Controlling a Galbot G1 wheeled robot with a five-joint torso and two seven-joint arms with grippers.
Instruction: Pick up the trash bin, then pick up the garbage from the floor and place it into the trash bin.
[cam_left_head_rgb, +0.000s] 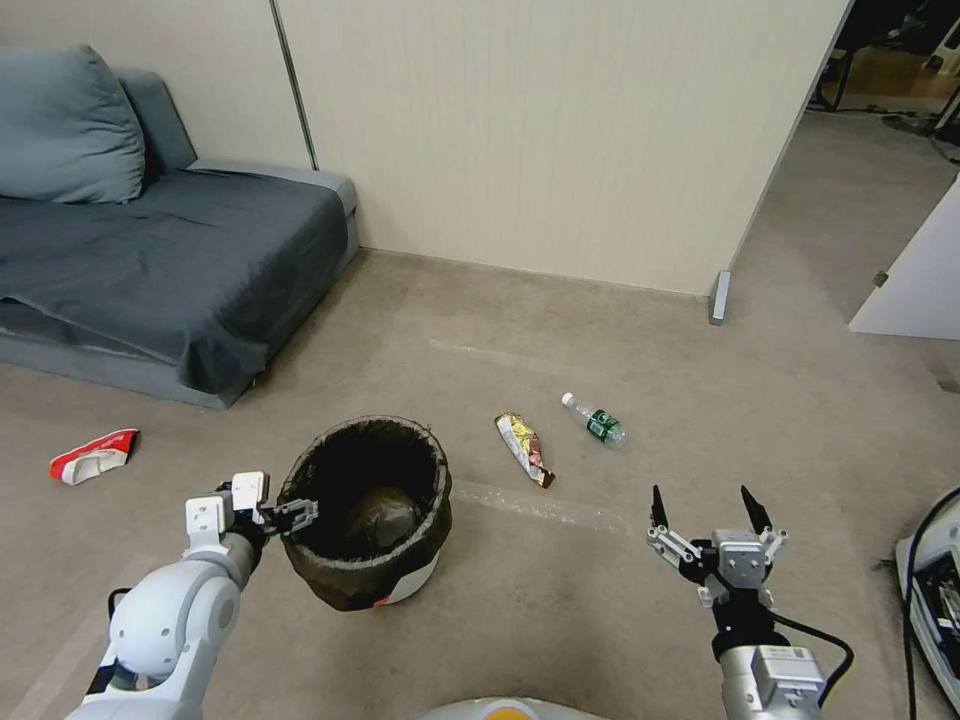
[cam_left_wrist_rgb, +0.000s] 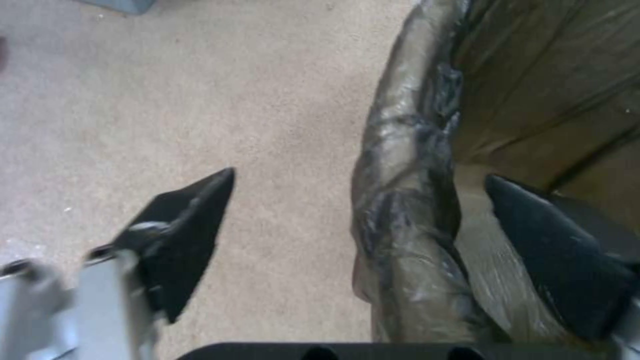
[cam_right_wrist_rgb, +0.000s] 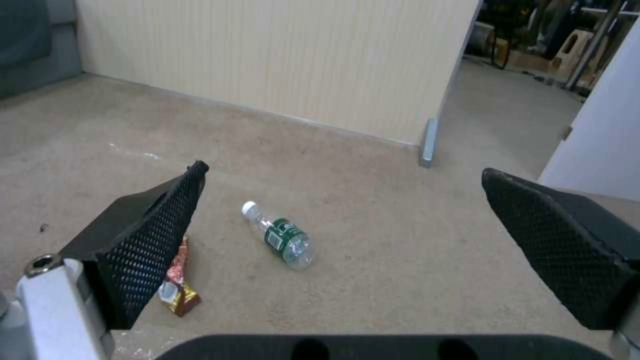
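The trash bin (cam_left_head_rgb: 345, 577), white with a dark bag liner, stands on the floor in front of me with a crumpled grey lump inside. My left gripper (cam_left_head_rgb: 298, 515) is open at its near-left rim. In the left wrist view the gripper (cam_left_wrist_rgb: 360, 175) straddles the lined rim (cam_left_wrist_rgb: 407, 225), one finger outside and one inside. Garbage lies around: a yellow-red wrapper (cam_left_head_rgb: 525, 448), a clear bottle with a green label (cam_left_head_rgb: 597, 421), and a red-white wrapper (cam_left_head_rgb: 95, 455) far left. My right gripper (cam_left_head_rgb: 703, 500) hangs open above the floor, short of the bottle (cam_right_wrist_rgb: 283, 239) and wrapper (cam_right_wrist_rgb: 177, 280).
A grey sofa (cam_left_head_rgb: 150, 250) fills the back left. A beige wall panel (cam_left_head_rgb: 550, 130) ends at a metal foot (cam_left_head_rgb: 719, 297), with an opening beyond it. A white panel (cam_left_head_rgb: 915, 275) and a cabled device (cam_left_head_rgb: 935, 590) sit on the right.
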